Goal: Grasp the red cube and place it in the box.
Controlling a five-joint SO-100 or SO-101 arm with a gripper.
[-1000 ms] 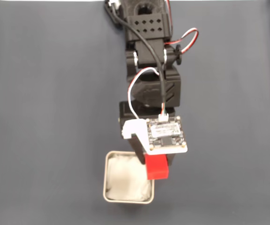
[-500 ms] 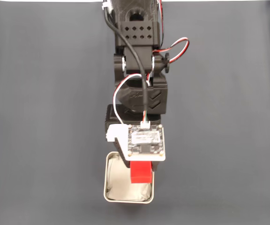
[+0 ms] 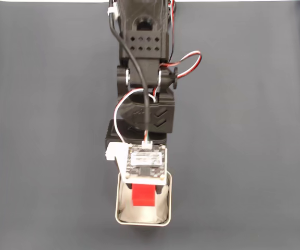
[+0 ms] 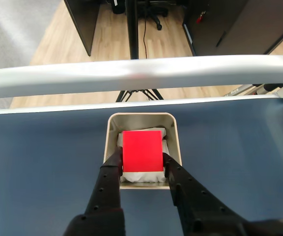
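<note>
In the wrist view the red cube (image 4: pixel 142 150) is clamped between my two black fingers (image 4: pixel 113 164), and my gripper (image 4: pixel 141 158) is shut on it directly over the box (image 4: pixel 113 120), a small square container with a pale rim and white lining. From the fixed view the red cube (image 3: pixel 144 197) pokes out below the wrist camera board, inside the outline of the box (image 3: pixel 167 208). My gripper (image 3: pixel 144 191) is mostly hidden under that board. Whether the cube touches the lining cannot be told.
The dark blue mat (image 3: pixel 244 156) stretches flat on both sides of the box. A silver rail (image 4: pixel 141 73) marks the table's far edge just beyond the box in the wrist view. The arm (image 3: pixel 142 78) reaches down from the top of the fixed view.
The arm has swung left in the fixed view, carrying the red cube from over the box's right rim to over its middle. The grip has stayed shut.
</note>
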